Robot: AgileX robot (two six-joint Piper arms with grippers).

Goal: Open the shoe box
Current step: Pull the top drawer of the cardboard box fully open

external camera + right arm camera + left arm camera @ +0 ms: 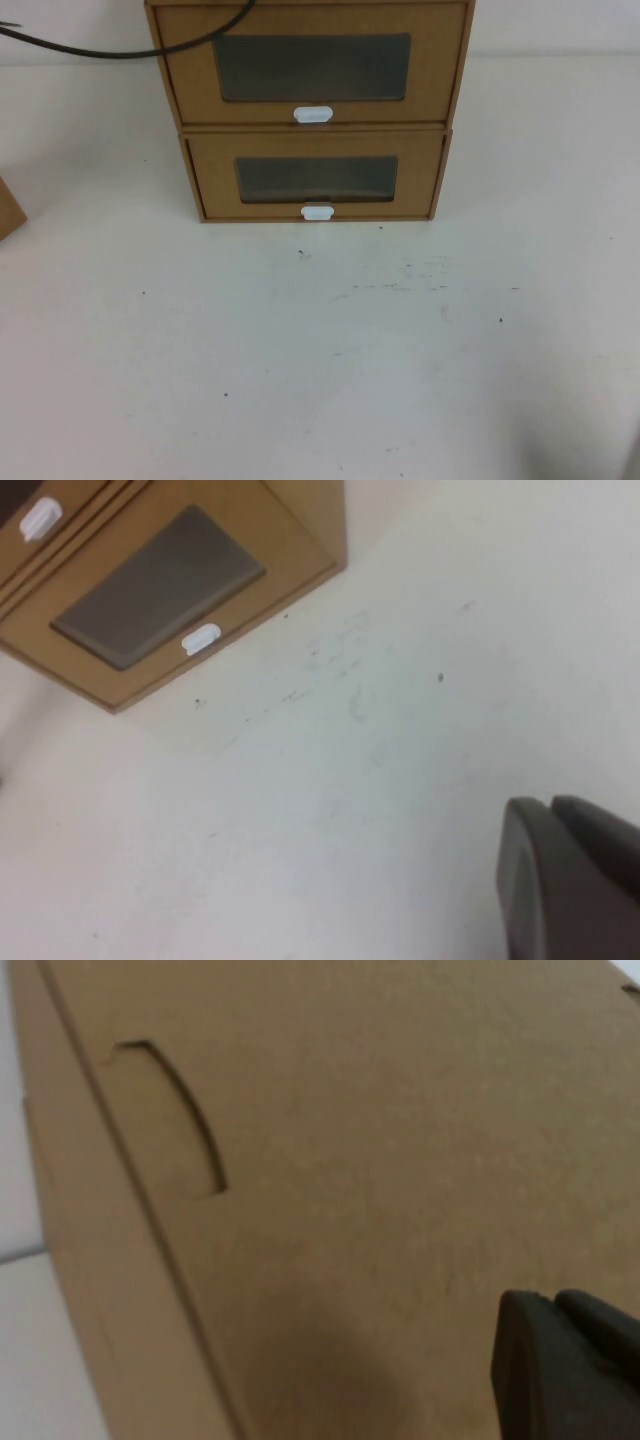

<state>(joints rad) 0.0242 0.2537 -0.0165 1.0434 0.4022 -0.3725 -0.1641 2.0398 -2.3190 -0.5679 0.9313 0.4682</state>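
Right gripper [570,880] is pinched together, hovering over the bare surface [320,370], well out in front of the lower shoe box [316,145] and off toward its right corner. Left gripper [565,1360] hangs close above a plain carton [330,1180] well to the left of that box, and whether it's apart or together I cannot tell.

The lower shoe box rests on the surface with the upper shoe box [440,70] stacked directly on it, both fronts flush and shut. By my read, the opening hasn't begun.

To do this well, the right gripper must part first, then come in low and square to the white pull [317,212] at the bottom centre of the box front. Pinch it firmly and draw straight back. A crooked tug would likely bind the drawer in its sleeve or drag the whole light stack forward.

Both boxes are matte brown cardboard with crisp edges. The window [316,178] is smoky film, a rounded rectangle. The pull is a small, glossy plastic lozenge, probably slippery. The carton shows an arc-cut tab [175,1110]. The surface is white, scuffed and speckled. A black cable [110,50] trails away above and left of the box.
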